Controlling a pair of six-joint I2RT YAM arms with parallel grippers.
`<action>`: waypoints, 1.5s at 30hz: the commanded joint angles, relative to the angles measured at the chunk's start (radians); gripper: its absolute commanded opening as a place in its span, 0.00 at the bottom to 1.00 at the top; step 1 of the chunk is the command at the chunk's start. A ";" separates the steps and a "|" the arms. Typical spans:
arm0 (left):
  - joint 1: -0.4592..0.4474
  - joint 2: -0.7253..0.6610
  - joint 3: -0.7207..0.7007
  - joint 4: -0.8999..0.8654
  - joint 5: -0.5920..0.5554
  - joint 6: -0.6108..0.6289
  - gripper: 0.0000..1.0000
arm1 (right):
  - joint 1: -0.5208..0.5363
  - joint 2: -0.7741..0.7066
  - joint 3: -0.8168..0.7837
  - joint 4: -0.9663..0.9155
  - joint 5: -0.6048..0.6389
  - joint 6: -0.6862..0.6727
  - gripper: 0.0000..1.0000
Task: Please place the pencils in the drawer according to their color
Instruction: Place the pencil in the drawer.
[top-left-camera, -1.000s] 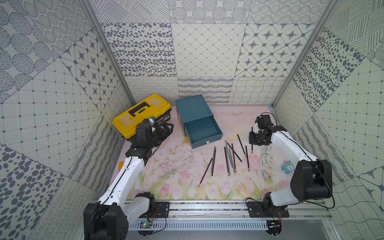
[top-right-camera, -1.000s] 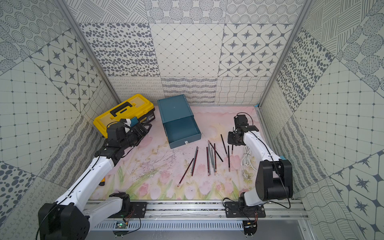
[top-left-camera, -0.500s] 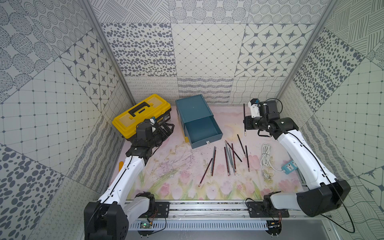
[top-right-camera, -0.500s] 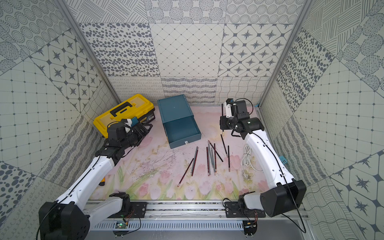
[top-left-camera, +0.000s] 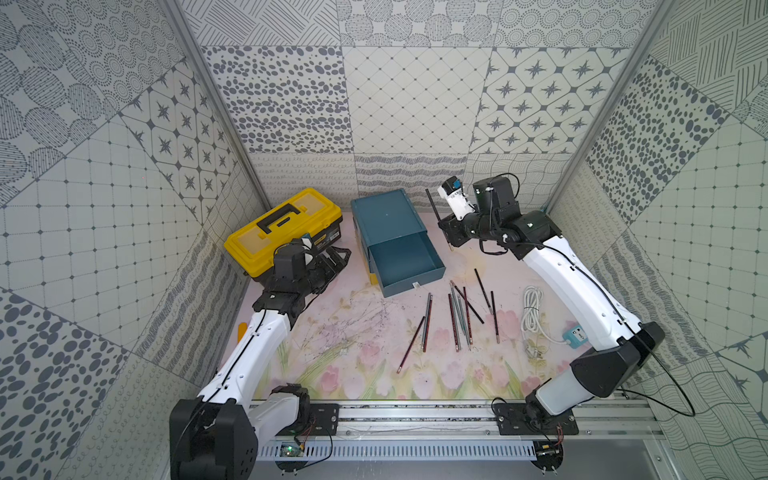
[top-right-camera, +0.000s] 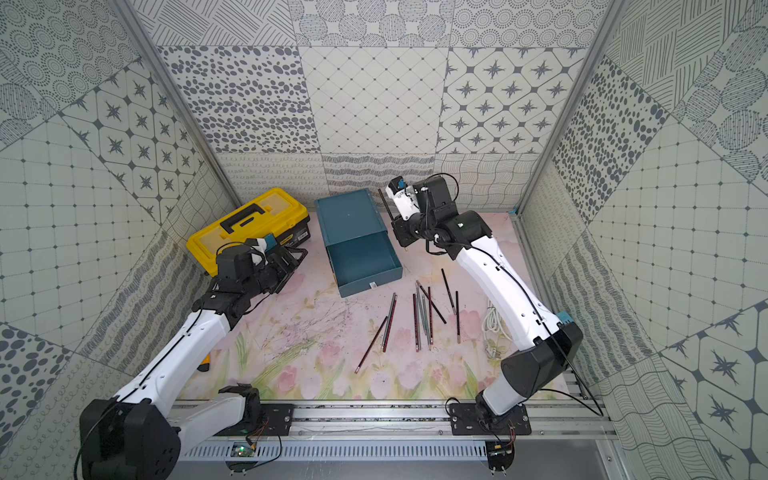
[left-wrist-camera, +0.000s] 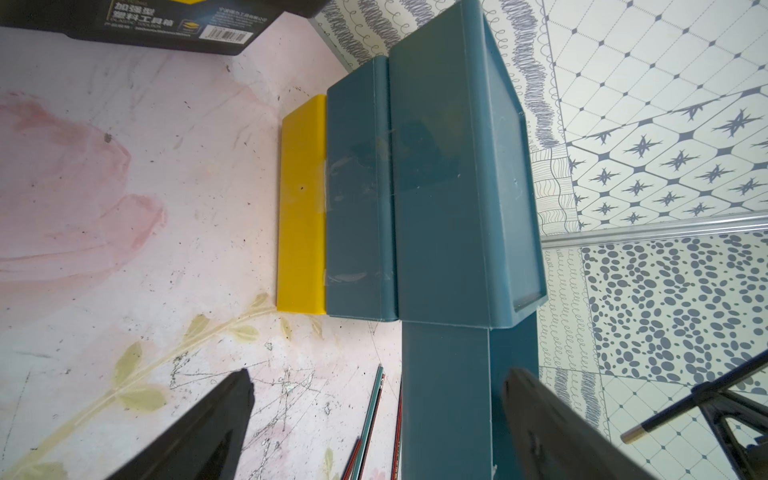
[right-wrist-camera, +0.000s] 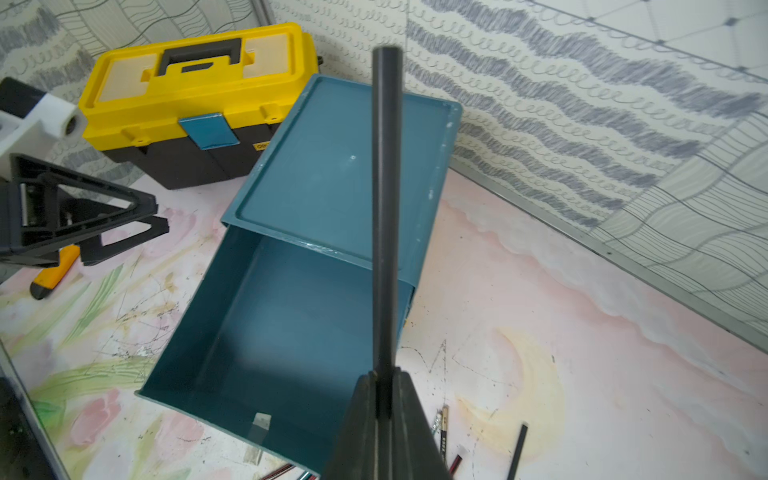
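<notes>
Right wrist view: right gripper (right-wrist-camera: 384, 376) pinches slim black pencil (right-wrist-camera: 386, 187). In a top view, upper centre: small teal-blue plastic drawer cabinet (top-left-camera: 384, 216), top drawer open; remaining thin pencils (top-left-camera: 457, 316) loose, centre-right; left gripper (top-left-camera: 334, 259) spread, centre-left.

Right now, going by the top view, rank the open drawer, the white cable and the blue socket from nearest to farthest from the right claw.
1. The open drawer, just beside the right claw, which holds the black pencil; it lies toward the left arm's side.
2. The white cable, coiled on the mat beside the right arm.
3. The blue socket, beyond the cable, near the right wall.
</notes>
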 joint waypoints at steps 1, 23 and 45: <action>0.007 0.005 0.020 0.070 0.036 -0.014 0.99 | 0.035 0.050 0.060 -0.008 -0.038 -0.113 0.00; 0.008 0.000 0.028 0.062 0.035 -0.022 0.99 | 0.131 0.254 0.162 -0.202 0.011 -0.317 0.00; 0.007 0.003 0.035 0.056 0.035 -0.024 0.99 | 0.168 0.349 0.239 -0.262 0.098 -0.334 0.34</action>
